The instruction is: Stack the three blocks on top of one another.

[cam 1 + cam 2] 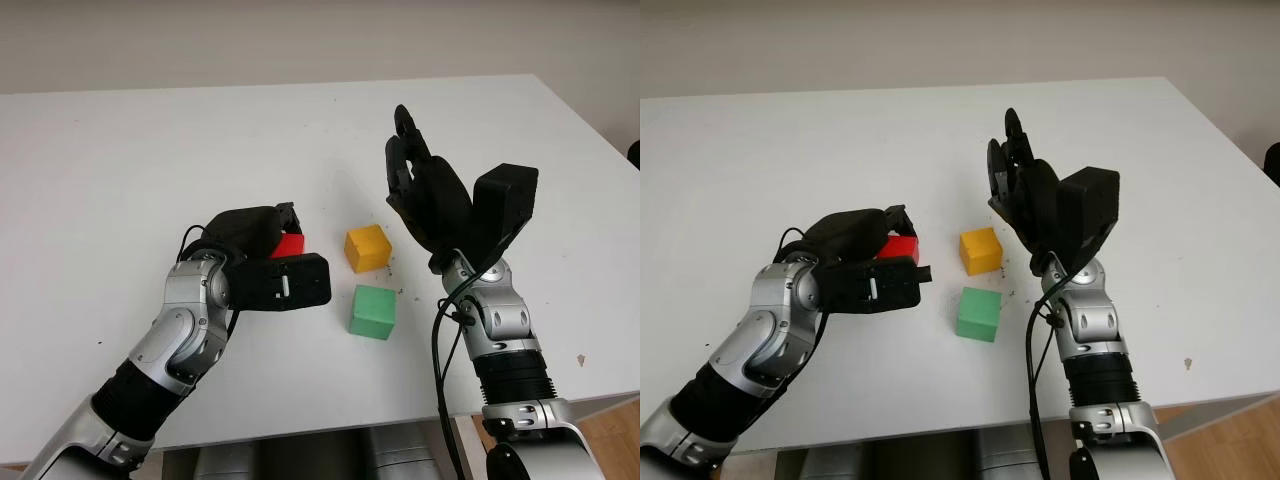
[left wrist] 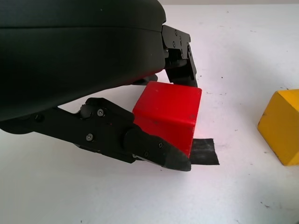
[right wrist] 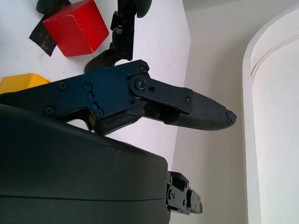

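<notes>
Head cam: nothing stacked yet, all three blocks sit apart on the white surface (image 1: pixel 150 150). My left hand (image 1: pixel 262 240) is down at the red block (image 1: pixel 290 244), fingers curled around it; the yellow block (image 1: pixel 367 248) sits to its right, a gap between, and the green block (image 1: pixel 373 312) is just in front of the yellow, closer to me, not touching. My right hand (image 1: pixel 425 190) hangs above the surface just right of the yellow block, open, holding nothing. Left wrist cam: red block (image 2: pixel 168 114) sits between my fingers (image 2: pixel 159 151), one in front, one behind; it's on the surface; can't tell whether they're opening or closing. There's a strip of black tape (image 2: pixel 205 151) on the surface right by the block's lower edge, and the yellow block's corner (image 2: pixel 280 126) is off to the side, clear of it. Right wrist cam: my own open fingers (image 3: pixel 196 109) in the air, with red (image 3: pixel 77 27) and a sliver of yellow (image 3: pixel 18 84) behind them. My read: left hand at the red block, zero placements done; both stacking steps remain.
</notes>
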`<control>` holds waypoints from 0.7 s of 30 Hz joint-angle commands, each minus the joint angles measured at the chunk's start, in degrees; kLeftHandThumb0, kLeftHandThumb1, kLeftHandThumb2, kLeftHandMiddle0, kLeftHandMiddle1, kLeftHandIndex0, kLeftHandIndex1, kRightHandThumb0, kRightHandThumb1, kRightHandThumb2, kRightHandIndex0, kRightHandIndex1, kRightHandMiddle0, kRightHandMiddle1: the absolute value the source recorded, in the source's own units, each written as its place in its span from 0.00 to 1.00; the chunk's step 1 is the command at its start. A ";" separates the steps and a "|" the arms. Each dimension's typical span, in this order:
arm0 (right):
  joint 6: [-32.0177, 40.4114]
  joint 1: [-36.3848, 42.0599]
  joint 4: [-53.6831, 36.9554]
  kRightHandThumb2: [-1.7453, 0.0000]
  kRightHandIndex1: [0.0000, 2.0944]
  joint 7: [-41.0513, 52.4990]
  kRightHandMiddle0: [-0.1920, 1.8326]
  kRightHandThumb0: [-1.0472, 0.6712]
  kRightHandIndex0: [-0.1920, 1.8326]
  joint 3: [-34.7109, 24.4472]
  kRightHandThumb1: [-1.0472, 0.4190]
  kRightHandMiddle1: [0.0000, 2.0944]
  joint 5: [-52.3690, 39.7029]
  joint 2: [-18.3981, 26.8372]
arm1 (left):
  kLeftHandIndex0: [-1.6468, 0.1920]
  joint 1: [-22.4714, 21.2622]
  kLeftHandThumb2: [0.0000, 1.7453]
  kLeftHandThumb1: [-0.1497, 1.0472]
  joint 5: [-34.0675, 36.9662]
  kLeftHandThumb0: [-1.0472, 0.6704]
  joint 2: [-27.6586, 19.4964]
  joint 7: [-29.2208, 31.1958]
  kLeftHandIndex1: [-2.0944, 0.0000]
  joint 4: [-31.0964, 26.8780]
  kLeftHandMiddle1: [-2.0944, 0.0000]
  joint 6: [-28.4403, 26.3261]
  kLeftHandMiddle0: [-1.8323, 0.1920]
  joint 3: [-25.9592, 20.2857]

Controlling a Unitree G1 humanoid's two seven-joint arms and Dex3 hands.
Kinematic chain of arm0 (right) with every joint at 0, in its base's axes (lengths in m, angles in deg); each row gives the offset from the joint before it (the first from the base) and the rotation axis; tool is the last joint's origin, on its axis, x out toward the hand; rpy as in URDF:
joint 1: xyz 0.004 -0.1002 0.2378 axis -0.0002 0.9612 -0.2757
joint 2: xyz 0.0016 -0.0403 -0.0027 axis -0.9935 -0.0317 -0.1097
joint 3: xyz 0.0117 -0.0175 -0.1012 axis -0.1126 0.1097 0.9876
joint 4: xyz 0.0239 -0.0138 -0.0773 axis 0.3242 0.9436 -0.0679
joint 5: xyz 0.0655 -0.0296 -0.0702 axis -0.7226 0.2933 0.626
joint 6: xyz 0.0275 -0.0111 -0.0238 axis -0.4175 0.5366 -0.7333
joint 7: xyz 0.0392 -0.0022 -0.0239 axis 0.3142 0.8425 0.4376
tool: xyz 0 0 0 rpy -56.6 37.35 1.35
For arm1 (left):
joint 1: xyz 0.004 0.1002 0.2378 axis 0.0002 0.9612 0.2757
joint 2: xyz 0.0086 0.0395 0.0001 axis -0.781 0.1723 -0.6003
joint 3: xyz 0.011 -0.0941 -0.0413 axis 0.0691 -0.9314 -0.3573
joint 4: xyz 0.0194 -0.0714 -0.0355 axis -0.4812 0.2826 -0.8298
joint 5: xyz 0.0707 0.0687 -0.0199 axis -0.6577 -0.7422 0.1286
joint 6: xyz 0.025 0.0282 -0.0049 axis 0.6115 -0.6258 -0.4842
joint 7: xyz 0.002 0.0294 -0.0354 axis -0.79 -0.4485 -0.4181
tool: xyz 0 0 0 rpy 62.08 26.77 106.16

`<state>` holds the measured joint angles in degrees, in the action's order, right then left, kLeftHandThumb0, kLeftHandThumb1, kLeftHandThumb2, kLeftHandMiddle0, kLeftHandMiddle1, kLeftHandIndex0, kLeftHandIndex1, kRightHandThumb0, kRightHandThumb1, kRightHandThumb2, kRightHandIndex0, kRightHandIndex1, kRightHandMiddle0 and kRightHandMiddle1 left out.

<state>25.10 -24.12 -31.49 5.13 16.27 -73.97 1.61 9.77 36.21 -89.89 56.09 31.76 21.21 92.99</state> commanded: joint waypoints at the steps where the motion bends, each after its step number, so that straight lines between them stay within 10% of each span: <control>1: -0.02 0.19 -0.69 0.59 0.00 0.12 0.00 0.18 0.00 0.04 0.00 0.00 0.15 0.04 | 0.95 0.36 0.03 0.96 0.33 0.31 0.10 -0.72 0.61 0.38 0.98 0.66 0.84 -0.83; 9: -0.30 0.20 -0.45 0.60 0.00 0.40 0.00 0.18 0.00 0.02 0.00 0.00 0.30 0.23 | 0.92 1.27 0.03 0.95 5.73 0.18 0.69 0.31 0.94 -2.69 0.99 2.03 0.91 -3.61; 21: -0.45 -0.05 -0.23 0.60 0.00 0.26 0.00 0.18 0.00 -0.22 0.00 0.00 0.38 0.28 | 0.95 2.36 0.07 1.00 18.10 0.08 -1.81 8.69 0.97 -17.80 0.98 -2.69 0.94 -13.57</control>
<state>25.23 -24.08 -31.49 5.30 16.17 -73.82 1.66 12.19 53.46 -91.22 64.45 15.87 19.08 81.19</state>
